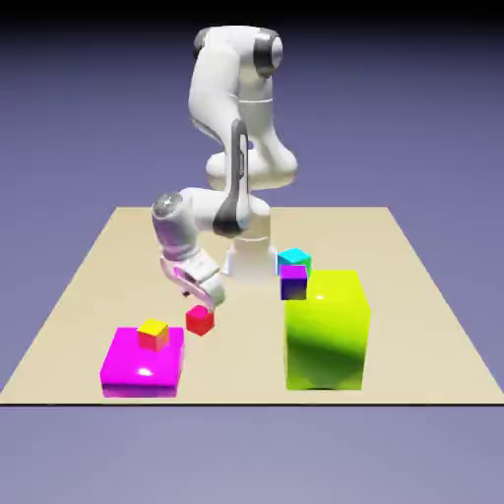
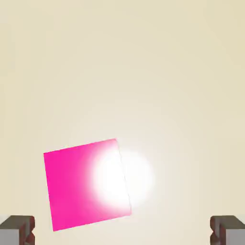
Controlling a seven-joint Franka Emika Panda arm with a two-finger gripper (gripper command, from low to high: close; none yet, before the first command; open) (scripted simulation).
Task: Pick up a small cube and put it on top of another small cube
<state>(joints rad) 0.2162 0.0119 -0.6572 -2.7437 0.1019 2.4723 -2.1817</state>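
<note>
The small red cube (image 1: pixel 200 320) rests on the tan table, just off the magenta slab's far right corner. My gripper (image 1: pixel 208 298) hangs tilted right above it, not touching. In the hand view the small cube (image 2: pixel 86 184) appears as a pinkish-red square with a bright glare on its right side, lying left of centre. It sits a little beyond my open gripper (image 2: pixel 122 234). The grey fingertips (image 2: pixel 16 229) stand far apart at the bottom corners with nothing between them.
A magenta slab (image 1: pixel 133 366) at the front left carries a small cube with a yellow top (image 1: pixel 153 334). A tall lime block (image 1: pixel 327 330) stands at the front right. On top of it is a purple cube (image 1: pixel 293 283), and behind it is a cyan cube (image 1: pixel 293 260).
</note>
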